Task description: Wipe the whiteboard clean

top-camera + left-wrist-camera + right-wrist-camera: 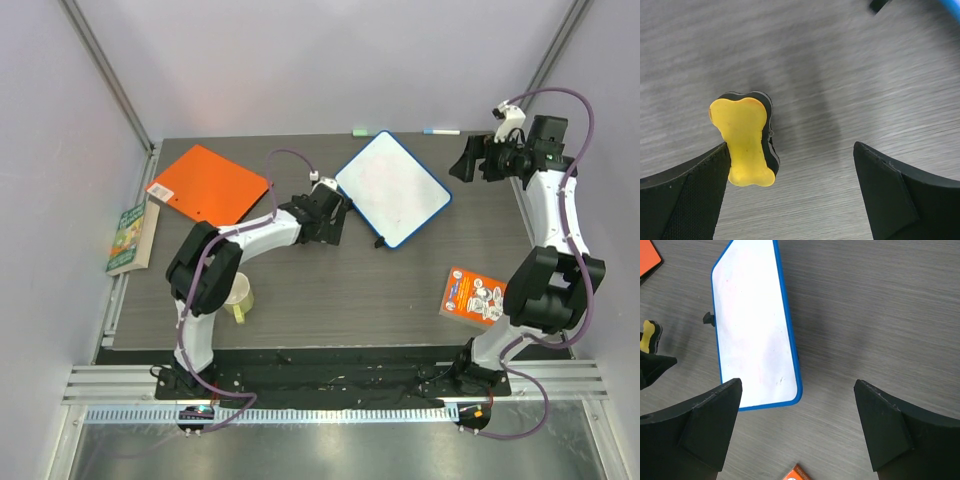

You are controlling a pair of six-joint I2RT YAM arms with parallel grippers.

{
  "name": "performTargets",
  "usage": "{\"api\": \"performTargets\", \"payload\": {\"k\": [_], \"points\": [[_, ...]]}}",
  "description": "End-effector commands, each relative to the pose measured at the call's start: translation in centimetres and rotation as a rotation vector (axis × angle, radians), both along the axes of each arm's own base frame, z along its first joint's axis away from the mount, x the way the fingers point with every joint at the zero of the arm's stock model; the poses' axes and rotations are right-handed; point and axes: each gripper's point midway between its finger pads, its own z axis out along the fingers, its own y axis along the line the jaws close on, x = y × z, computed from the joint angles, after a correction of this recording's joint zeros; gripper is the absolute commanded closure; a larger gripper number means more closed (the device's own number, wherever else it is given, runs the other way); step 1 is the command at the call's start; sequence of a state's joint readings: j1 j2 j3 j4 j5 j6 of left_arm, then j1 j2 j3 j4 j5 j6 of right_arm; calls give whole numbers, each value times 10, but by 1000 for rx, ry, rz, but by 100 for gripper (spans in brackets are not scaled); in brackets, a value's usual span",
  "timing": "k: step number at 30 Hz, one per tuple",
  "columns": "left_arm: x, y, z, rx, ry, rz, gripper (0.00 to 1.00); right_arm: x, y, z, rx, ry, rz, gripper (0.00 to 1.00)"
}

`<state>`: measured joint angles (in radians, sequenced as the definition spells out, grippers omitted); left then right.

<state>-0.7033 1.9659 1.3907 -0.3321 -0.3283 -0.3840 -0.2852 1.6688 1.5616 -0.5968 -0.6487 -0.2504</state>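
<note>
Release stage, seemingly: the yellow eraser (744, 142) is merely touched by one finger of the wide-spread left gripper (791, 147), and the whiteboard (392, 187) is already wiped.

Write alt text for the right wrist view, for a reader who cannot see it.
A white whiteboard with a blue rim lies flat on a grey wood-grain table, seen from above past the right claw, whose two black fingers stand wide apart. At the left edge, a yellow-and-black eraser shows.
</note>
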Motion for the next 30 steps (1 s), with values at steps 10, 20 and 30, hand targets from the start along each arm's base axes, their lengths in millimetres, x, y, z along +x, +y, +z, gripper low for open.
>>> {"api": "performTargets", "payload": {"k": [10, 20, 30], "points": [[-52, 40, -32, 60, 155, 56, 0, -66, 42, 64, 11, -172, 109, 0], [-66, 52, -2, -5, 90, 78, 0, -90, 85, 88, 18, -273, 122, 0], [-65, 60, 45, -35, -4, 68, 0, -90, 124, 45, 55, -178, 173, 0]]}}
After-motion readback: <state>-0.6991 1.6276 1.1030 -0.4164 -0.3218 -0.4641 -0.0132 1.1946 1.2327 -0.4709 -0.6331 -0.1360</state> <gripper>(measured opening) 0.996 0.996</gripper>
